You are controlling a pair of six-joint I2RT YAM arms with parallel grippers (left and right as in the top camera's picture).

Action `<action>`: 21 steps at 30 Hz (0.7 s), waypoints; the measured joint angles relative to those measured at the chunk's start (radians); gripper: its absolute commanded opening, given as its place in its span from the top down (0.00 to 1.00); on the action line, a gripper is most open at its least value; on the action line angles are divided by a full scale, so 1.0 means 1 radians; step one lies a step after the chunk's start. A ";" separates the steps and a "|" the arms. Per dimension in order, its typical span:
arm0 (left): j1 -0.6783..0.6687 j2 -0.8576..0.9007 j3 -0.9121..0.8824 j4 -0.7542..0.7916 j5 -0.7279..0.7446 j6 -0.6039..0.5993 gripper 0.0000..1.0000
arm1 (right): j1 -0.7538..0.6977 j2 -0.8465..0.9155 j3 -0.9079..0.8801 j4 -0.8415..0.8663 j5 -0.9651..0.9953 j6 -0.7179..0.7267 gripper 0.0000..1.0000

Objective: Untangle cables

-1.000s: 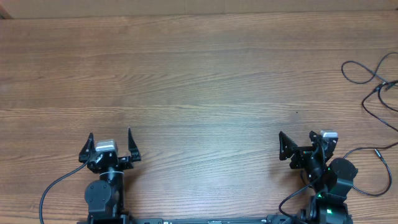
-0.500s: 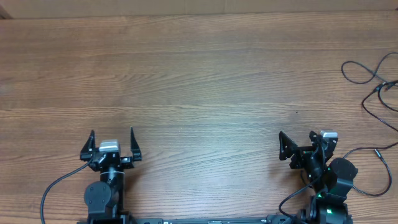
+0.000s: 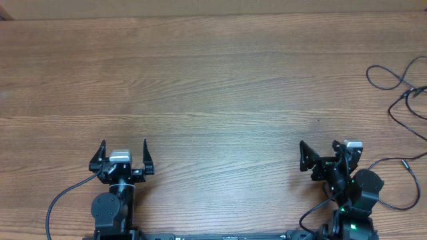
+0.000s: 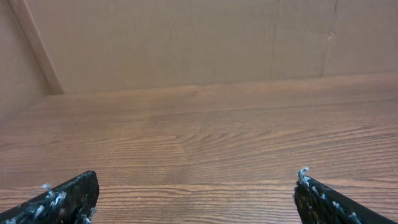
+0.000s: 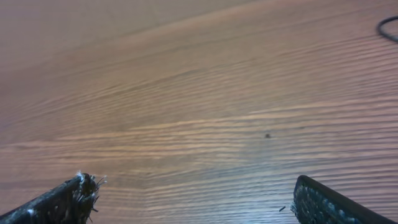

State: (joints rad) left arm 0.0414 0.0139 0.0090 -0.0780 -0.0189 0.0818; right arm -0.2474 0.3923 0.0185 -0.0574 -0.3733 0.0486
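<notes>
Table brown woodgrain; cables blk; tools blk.

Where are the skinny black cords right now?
Seen from above, the cords lie loose at the far right edge of the table. They are farther out and to the right of the right hand, which is open and not touching them.

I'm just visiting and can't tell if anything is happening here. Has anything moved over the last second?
Only the left gripper moved: it slid a little sideways, toward the right arm's side, open and empty. Nothing was taken hold of or let go. The right gripper, also open, and the cables near the table's right edge stayed where they were.
</notes>
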 measured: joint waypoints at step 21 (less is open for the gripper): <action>0.000 0.000 0.000 0.000 0.000 0.000 0.00 | 0.257 -0.352 0.000 -0.005 0.082 0.000 0.00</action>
State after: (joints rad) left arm 0.0414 0.0139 0.0090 -0.0780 -0.0189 0.0818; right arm 0.0093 0.0399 0.0185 -0.0620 -0.2909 0.0486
